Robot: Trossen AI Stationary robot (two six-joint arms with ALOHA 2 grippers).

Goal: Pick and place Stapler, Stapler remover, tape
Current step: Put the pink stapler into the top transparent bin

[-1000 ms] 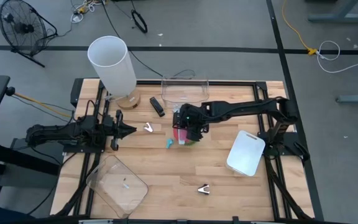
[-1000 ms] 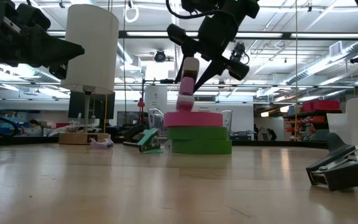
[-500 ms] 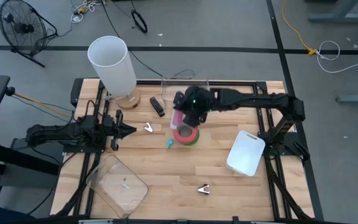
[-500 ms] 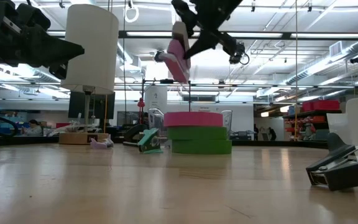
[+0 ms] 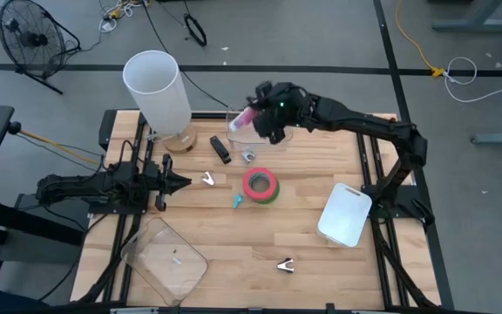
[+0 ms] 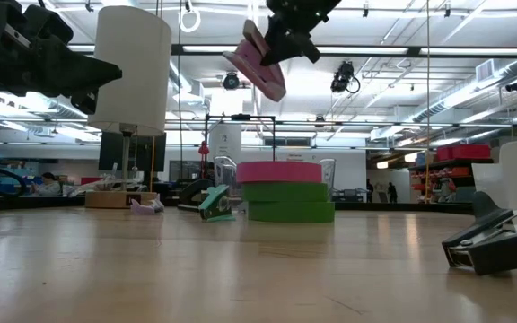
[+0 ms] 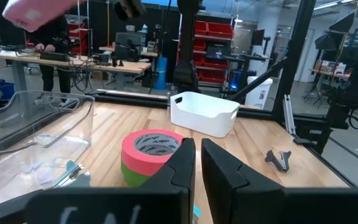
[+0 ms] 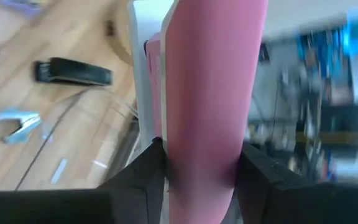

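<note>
My right gripper (image 5: 261, 113) is shut on a pink stapler (image 5: 244, 116), high above the clear box (image 5: 260, 129) at the table's far edge. In the low view the stapler (image 6: 258, 70) is tilted, well above the stacked tape rolls. The pink-red roll (image 5: 261, 183) lies flat on the green roll (image 6: 290, 202) at mid-table. A black stapler (image 5: 220, 148) and silver staple removers (image 5: 209, 180) (image 5: 248, 156) lie on the wood. My left gripper (image 5: 177, 181) waits shut and empty at the table's left. My right gripper pinches the pink stapler's two long sides (image 8: 210, 124) between its two fingers (image 8: 138, 180). The fingers come from above in the low view. The stapler is lifted clear and tilted, and it sticks out of the fingers toward the table's left (image 5: 242, 117).
A white cylinder (image 5: 157, 92) stands at the far left. A white bin (image 5: 345, 214) sits at the right. A clear tray (image 5: 164, 257) lies at the near left. A teal staple remover (image 5: 238, 201) lies beside the tape, and a dark one (image 5: 286, 264) lies near the front edge.
My right gripper has lifted the pink stapler from just above the tape rolls, up and toward the table's far edge, to above the clear box. The stapler has tipped from upright to slanting. The tape rolls have stayed in place.
</note>
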